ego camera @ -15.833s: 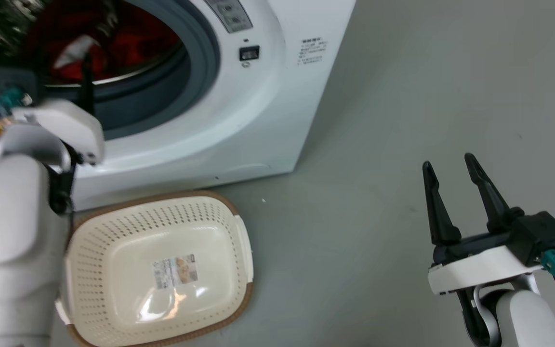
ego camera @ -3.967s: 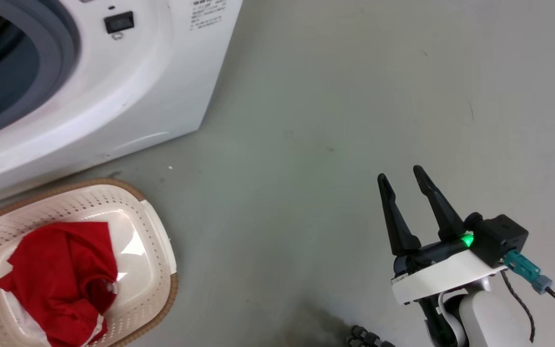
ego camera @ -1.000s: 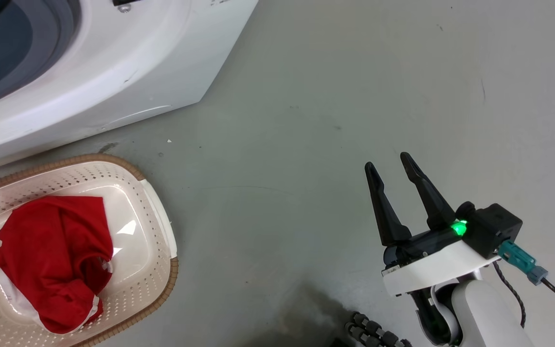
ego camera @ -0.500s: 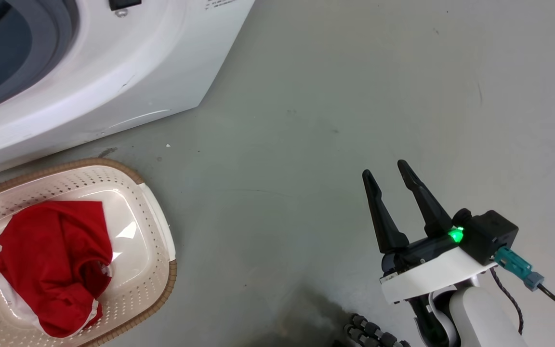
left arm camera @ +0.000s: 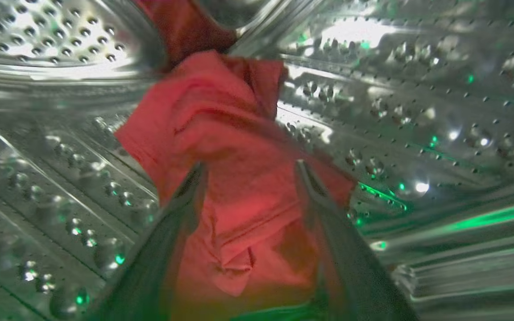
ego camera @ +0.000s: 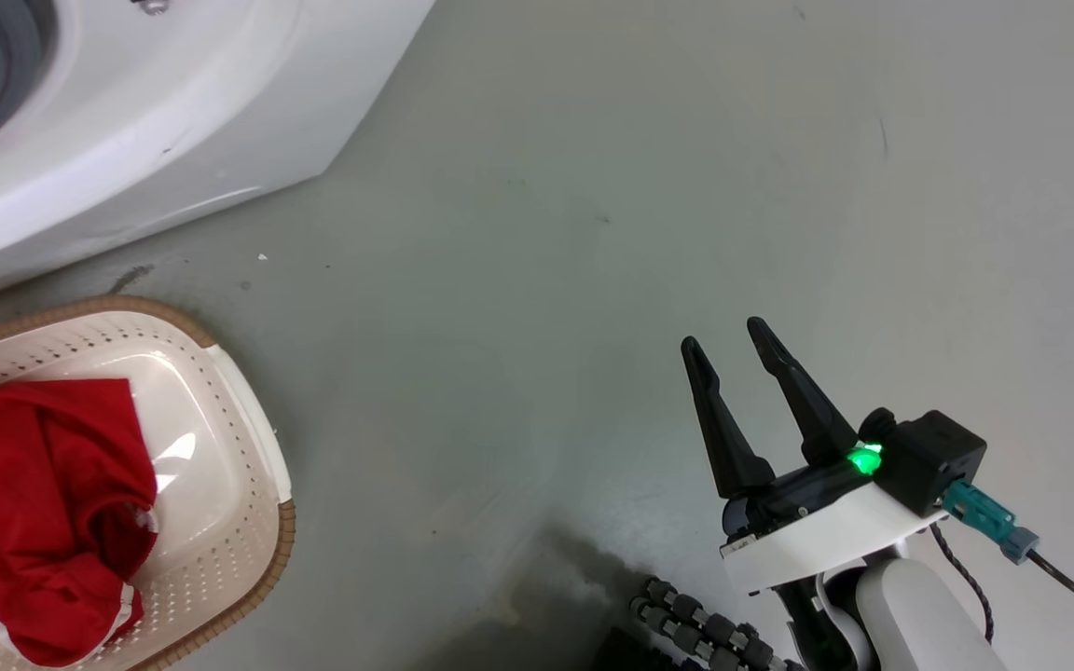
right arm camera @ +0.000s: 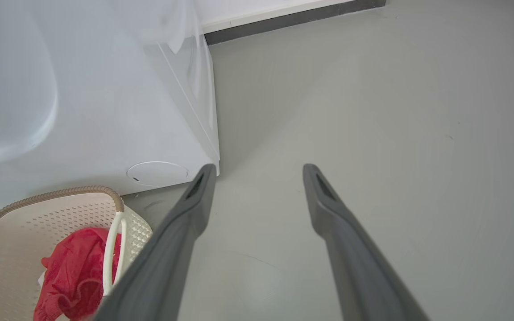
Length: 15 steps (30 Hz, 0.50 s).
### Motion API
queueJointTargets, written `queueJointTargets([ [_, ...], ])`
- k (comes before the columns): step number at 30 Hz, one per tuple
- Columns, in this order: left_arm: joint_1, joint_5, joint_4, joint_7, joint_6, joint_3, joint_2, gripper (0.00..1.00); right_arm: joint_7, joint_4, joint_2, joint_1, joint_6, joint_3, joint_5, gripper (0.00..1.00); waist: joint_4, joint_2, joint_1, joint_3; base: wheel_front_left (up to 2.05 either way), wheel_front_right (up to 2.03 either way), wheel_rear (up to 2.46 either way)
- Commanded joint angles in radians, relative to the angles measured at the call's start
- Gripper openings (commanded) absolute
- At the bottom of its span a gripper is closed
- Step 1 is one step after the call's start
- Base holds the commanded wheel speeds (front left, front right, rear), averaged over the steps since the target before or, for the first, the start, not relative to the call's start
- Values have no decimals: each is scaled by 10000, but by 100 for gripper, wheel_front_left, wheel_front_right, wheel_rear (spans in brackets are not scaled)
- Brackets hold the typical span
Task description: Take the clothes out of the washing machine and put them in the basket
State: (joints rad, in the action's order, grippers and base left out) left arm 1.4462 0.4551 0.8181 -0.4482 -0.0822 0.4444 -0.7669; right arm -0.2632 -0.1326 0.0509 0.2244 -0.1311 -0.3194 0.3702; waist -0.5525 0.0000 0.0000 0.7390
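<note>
Inside the washing machine's perforated steel drum [left arm camera: 417,111] lies a crumpled red garment [left arm camera: 221,133]. My left gripper [left arm camera: 250,169] is open, one finger on each side of that cloth. In the head view the white washing machine [ego camera: 127,112] fills the upper left, and the cream basket [ego camera: 248,438] sits on the floor before it with another red garment [ego camera: 24,503] bunched inside. My right gripper [ego camera: 722,335] hangs open over bare floor at the lower right, holding nothing. The right wrist view shows that gripper [right arm camera: 259,167], the machine [right arm camera: 83,111], the basket [right arm camera: 60,196] and its red garment [right arm camera: 74,267].
Grey floor [ego camera: 593,233] spreads to the right of the machine and basket. A black ribbed cable [ego camera: 695,634] lies near my right arm's base. A dark skirting strip [right arm camera: 292,18] runs along the wall behind the machine.
The head camera has shifted, so machine and basket sit further left in the picture. The red garment has been put in the basket, and my open right gripper has moved lower.
</note>
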Motion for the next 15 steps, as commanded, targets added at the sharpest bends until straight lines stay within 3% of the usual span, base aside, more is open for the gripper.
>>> queueJointTargets([
  [1, 129, 83, 79, -302, -28, 40, 32, 100, -19, 39, -13, -72, 7, 17, 25, 100, -48, 0, 0, 125, 0, 0, 0],
  [5, 264, 66, 245, -1208, -66, 251, 48, 100, -17, 133, -11, -241, 7, 114, 58, 100, -30, 0, 0, 272, 0, 0, 0],
  [15, 619, -62, 527, -2271, 3, 554, -164, 100, -19, 377, -11, -429, 7, 160, 64, 100, 27, 0, 0, 577, 4, 4, 4],
])
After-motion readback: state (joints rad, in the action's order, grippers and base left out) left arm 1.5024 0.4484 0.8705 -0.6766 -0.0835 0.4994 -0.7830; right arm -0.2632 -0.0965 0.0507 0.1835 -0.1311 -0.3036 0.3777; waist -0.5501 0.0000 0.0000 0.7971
